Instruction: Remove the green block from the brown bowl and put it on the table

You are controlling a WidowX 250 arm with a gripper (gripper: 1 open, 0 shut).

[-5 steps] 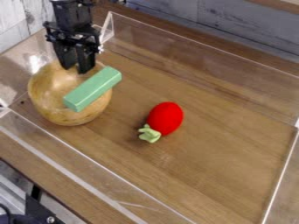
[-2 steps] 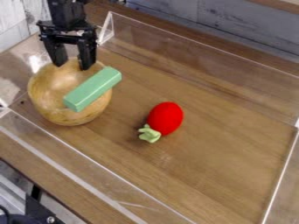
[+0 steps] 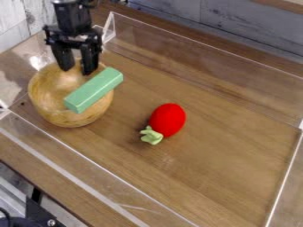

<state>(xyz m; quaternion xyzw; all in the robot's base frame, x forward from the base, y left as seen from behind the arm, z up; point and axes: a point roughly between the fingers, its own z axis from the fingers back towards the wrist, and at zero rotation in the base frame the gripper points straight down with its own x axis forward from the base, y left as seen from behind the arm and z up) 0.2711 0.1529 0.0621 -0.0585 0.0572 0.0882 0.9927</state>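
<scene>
Camera view: the green block lay across the brown bowl, its long axis running from 7 o'clock up to 1 o'clock, upper end overhanging the rim. The gripper hung above the bowl's far side, jaws apart and holding nothing, hiding part of the rim. A strawberry toy lay on the surface near the middle. No writing was legible.
</scene>
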